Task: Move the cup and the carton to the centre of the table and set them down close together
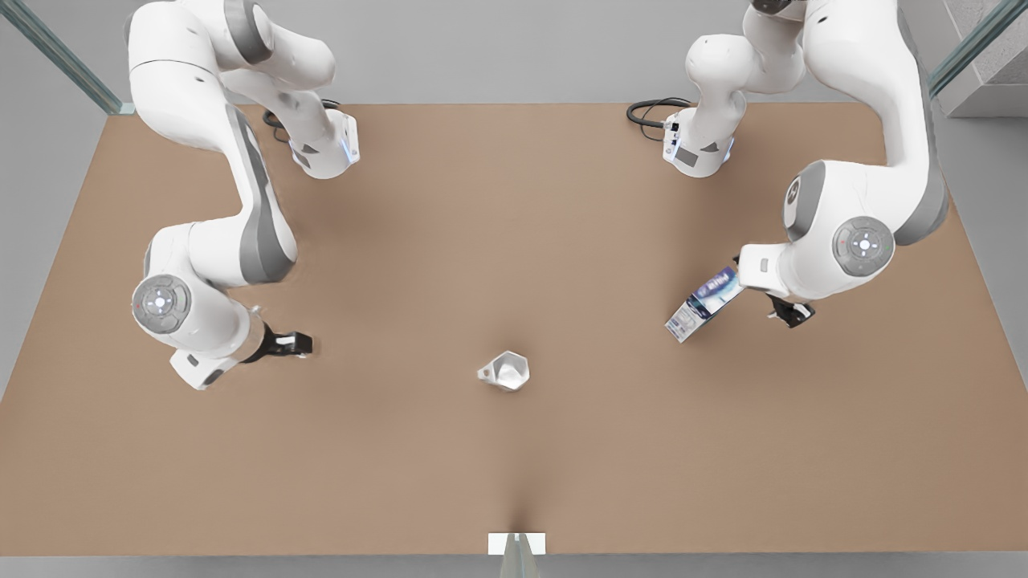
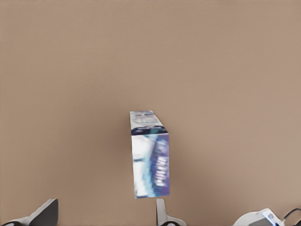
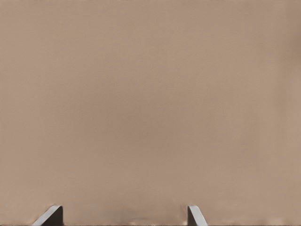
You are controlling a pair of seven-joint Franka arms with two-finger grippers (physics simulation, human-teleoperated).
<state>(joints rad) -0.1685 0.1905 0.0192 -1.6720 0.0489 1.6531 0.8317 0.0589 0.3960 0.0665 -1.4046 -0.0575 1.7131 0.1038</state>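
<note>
The carton lies just beside the left gripper on the front view's right, ahead of its spread fingers and not yet clamped, so a grasp seems next; the right gripper, fingers apart and empty, waits at the other side; the cup stands near the tabletop centre, seemingly placed.

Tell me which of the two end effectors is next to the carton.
The left end effector, on the front view's right, with fingers spread beside the small white, blue and teal carton. The right end effector hangs over bare brown table.
</note>
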